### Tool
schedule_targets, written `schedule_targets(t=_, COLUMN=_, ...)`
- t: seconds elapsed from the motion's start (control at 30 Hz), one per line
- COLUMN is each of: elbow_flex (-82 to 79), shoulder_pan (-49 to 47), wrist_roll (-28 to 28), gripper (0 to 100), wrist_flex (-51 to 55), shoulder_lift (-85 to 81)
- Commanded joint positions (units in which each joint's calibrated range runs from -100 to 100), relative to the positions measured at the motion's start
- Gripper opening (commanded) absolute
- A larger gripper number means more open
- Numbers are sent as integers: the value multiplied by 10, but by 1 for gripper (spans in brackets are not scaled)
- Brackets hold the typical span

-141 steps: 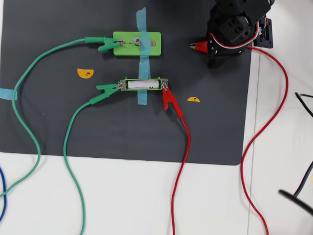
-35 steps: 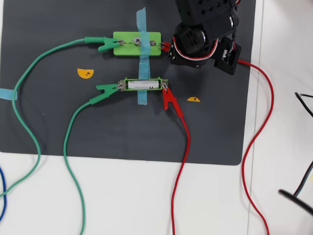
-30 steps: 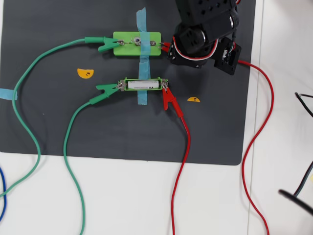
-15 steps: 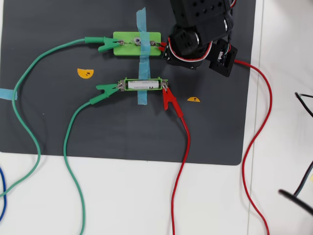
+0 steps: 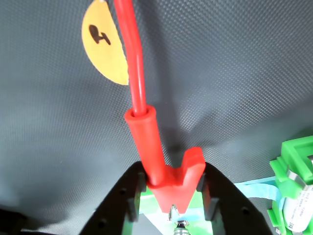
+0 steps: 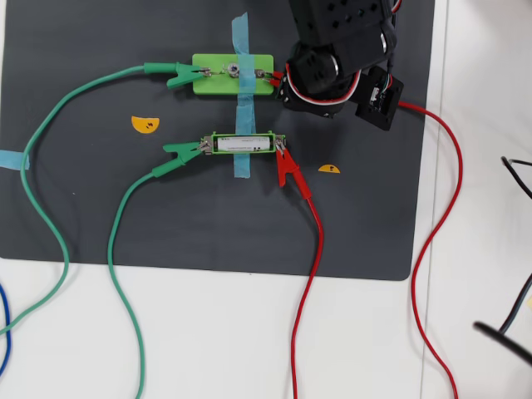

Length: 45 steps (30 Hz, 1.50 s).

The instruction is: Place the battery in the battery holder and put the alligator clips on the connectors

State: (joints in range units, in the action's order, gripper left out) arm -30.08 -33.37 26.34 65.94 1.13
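Electronics workbench: dark mat (image 6: 83, 208) on white table (image 6: 249, 332); clip leads (image 6: 50, 216).

Black arm (image 6: 341, 33) with red-white cables, black end effector (image 5: 171, 188).

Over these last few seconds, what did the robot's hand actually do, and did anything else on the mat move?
The hand carried a red clip leftward in the overhead view, from the mat's right side to the right end of the wider green block. It is still shut on that clip, seen clamped in the wrist view. The battery in its holder, the other three clips and the tape stayed put.
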Motion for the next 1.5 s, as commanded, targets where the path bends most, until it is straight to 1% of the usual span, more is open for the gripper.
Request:
schedule_targets(t=0.0, elbow_flex=3, shoulder_pan=13, wrist_roll=6, gripper=1, wrist_flex=-2, shoulder_lift=-5)
schedule_targets(t=0.1, elbow_flex=3, shoulder_pan=13, wrist_roll=16, gripper=1, wrist_flex=-2, shoulder_lift=-7)
schedule_targets(t=0.9, elbow_flex=3, shoulder_pan=14, wrist_roll=16, gripper=1, wrist_flex=-2, shoulder_lift=-7)
schedule_targets(t=1.27, elbow_flex=6, shoulder_pan=29, wrist_roll=17, gripper=1, wrist_flex=-3, shoulder_lift=-8)
schedule_targets(t=1.47, elbow_flex=7, shoulder_pan=30, wrist_roll=30, gripper=1, wrist_flex=-3, shoulder_lift=-8)
